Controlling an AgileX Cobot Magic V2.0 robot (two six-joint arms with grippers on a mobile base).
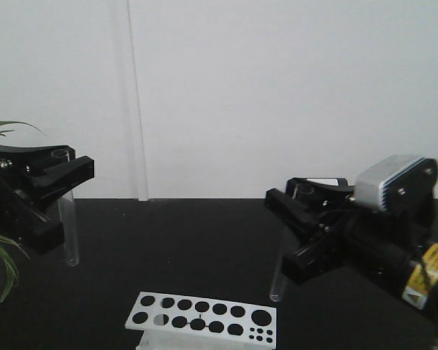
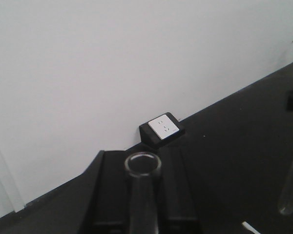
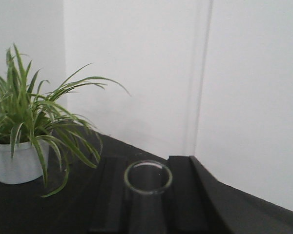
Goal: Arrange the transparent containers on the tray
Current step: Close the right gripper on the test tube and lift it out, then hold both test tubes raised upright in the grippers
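Note:
Two clear glass test tubes, the transparent containers, hang in the air, one in each gripper. My left gripper [image 1: 69, 164] is shut on the left tube [image 1: 71, 233], which hangs upright above the black table at the far left. Its open rim [image 2: 142, 165] sits between the black fingers in the left wrist view. My right gripper [image 1: 292, 195] is shut on the right tube [image 1: 279, 281], which hangs slightly tilted, its round bottom just above the table. That tube's rim [image 3: 147, 178] shows between the fingers in the right wrist view. The tray is the white rack with holes at the front centre.
The white rack with holes [image 1: 204, 317] stands at the front centre, between the two tubes. A potted plant [image 3: 19, 131] stands at the left edge, near the left arm. A black box with a white socket [image 2: 161, 129] sits against the white back wall.

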